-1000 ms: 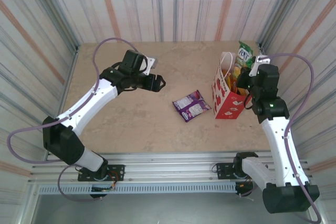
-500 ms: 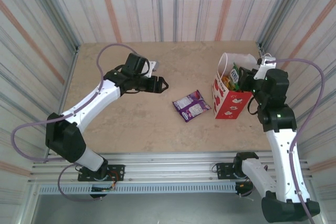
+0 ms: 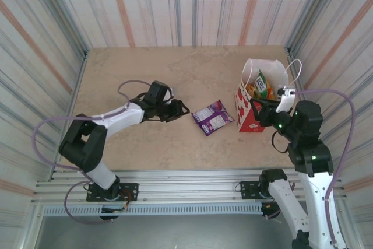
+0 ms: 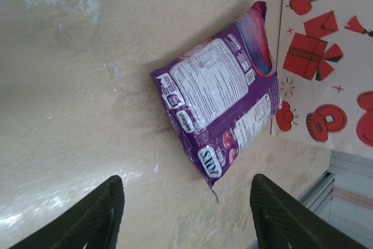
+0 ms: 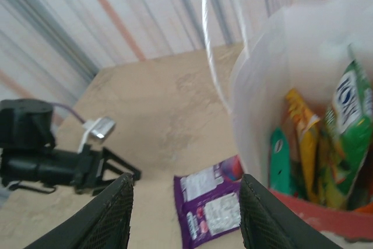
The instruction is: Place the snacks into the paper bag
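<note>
A purple snack packet (image 3: pixel 213 117) lies flat on the table, label side up, just left of the paper bag (image 3: pixel 271 69). The bag stands upright with several orange, yellow and green snacks (image 3: pixel 260 86) inside. My left gripper (image 3: pixel 178 109) is low over the table just left of the purple packet, open and empty. In the left wrist view, the purple packet (image 4: pixel 221 91) lies ahead of the left gripper (image 4: pixel 186 214), with the bag (image 4: pixel 326 56) beyond. My right gripper (image 3: pixel 258 108) is open and empty at the bag's near side. The right wrist view shows the right gripper (image 5: pixel 185 214), the bag (image 5: pixel 274 74), a green FOX'S packet (image 5: pixel 349 115) and the purple packet (image 5: pixel 213 208).
Striped walls close in the table on three sides. The bag's white cord handle (image 5: pixel 211 56) stands up at its rim. An aluminium rail (image 3: pixel 186 179) runs along the table's near edge. Bare tabletop (image 3: pixel 145 74) stretches across the left and back.
The right gripper let go of the green packet into the bag and drew back toward the near side. The left arm dropped and reached toward the purple packet, its jaws narrowing somewhat.
</note>
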